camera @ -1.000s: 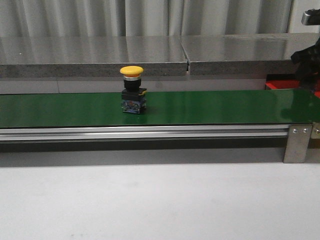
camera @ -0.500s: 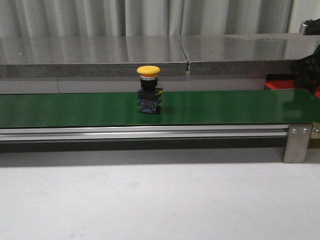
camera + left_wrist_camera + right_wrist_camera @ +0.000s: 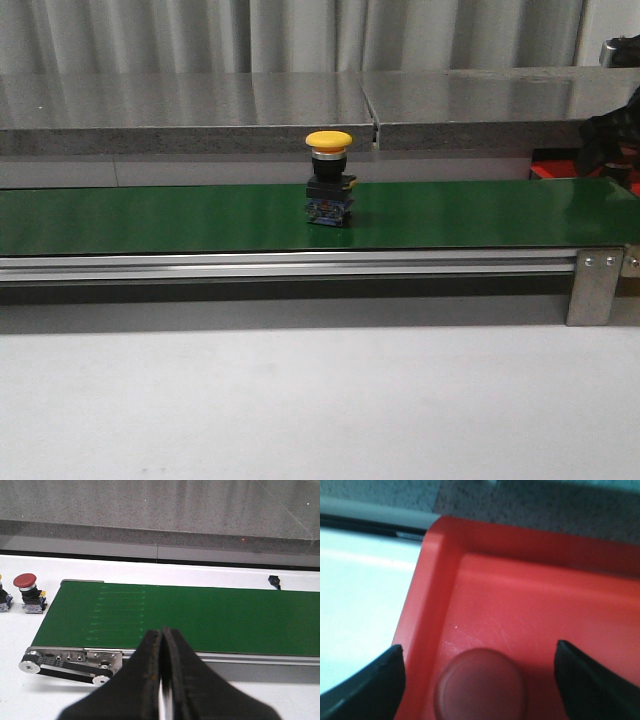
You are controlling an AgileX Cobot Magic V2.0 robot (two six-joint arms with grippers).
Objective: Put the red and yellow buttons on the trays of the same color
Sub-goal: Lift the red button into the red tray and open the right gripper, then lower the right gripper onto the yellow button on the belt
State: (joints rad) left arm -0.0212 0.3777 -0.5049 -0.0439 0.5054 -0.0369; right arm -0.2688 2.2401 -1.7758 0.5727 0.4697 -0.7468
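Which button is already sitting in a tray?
The red button between the right tool's open fingers, in the red tray; others sit outside.

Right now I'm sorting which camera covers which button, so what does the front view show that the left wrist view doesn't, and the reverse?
Only the front view shows the yellow button, standing upright on the belt, and a sliver of the red tray at the far right behind the belt. Only the left wrist view shows a red button on the white table off the belt's end, plus the left gripper with its fingers pressed together. Both share the green belt and the grey ledge behind it.
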